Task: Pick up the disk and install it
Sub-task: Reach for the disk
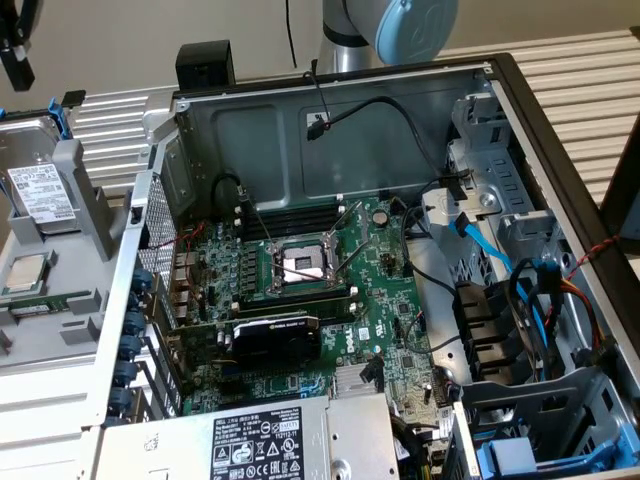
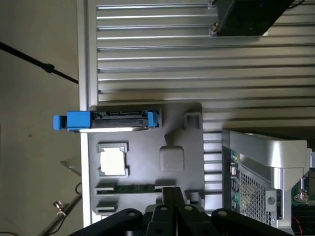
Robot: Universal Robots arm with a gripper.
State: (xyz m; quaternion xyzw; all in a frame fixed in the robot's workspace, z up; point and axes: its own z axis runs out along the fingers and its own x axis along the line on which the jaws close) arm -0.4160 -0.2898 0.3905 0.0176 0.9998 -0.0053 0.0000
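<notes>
The disk (image 1: 40,190) stands on edge in a grey fixture tray (image 1: 60,330) at the exterior view's left, outside the computer case. It is silver with a white barcode label and sits in a blue carrier frame. From the wrist view it appears edge-on as the disk (image 2: 106,120) with blue ends. My gripper (image 2: 172,201) is shut with nothing between its fingers and hangs apart from the disk, over the fixture tray (image 2: 147,132). A black part of the gripper (image 1: 15,55) shows well above the disk at the upper left corner.
A CPU (image 2: 113,161) and a memory stick (image 2: 133,188) lie in the fixture beside the disk. The open case (image 1: 350,250) holds the motherboard, a grey power supply (image 1: 270,440), cables and a blue-fronted carrier (image 1: 510,455) in the bay at lower right.
</notes>
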